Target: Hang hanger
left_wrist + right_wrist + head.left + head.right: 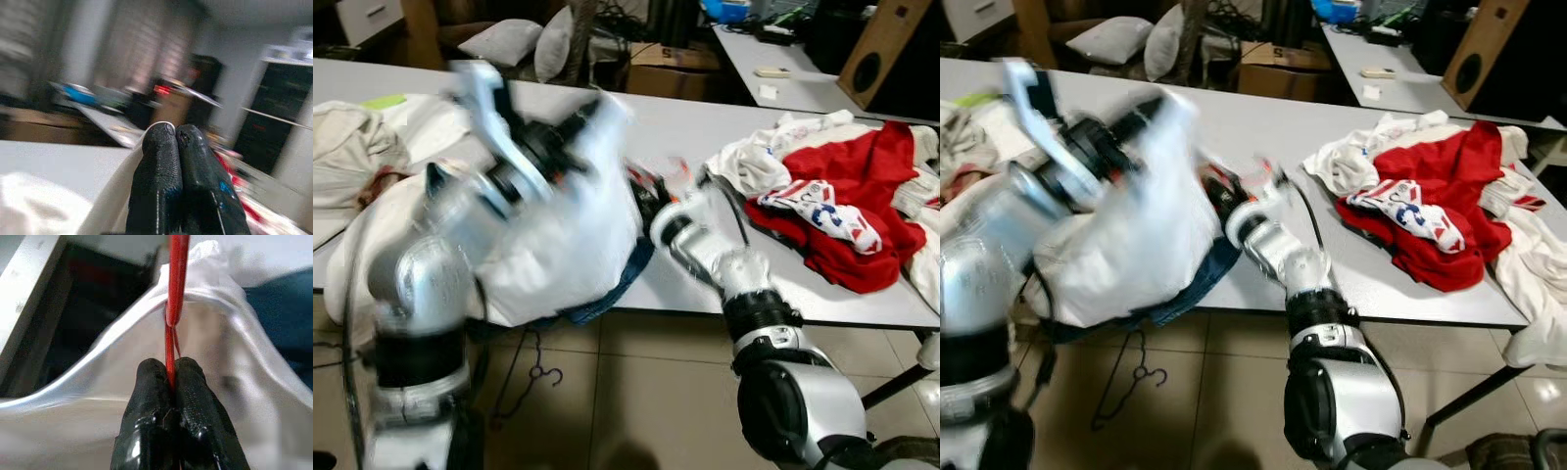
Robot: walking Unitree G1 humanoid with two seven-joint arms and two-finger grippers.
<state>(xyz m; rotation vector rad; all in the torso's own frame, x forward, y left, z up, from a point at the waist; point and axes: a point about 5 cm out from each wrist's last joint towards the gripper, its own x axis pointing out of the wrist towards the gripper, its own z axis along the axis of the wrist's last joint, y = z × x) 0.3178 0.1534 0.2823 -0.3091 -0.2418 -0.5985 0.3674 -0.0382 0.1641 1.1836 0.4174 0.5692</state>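
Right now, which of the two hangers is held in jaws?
The red hanger, pinched by the right gripper against the white garment. The black wire hanger lies on the floor.

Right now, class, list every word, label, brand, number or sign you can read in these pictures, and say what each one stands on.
None can be read with confidence.
Brown cardboard box behind the long grey table: a dark mark, too small to read.
White cloth with red and blue print on the crumpled red garment: a pattern, no legible letters.
Both wrist views: blurred or close on cloth, no text.
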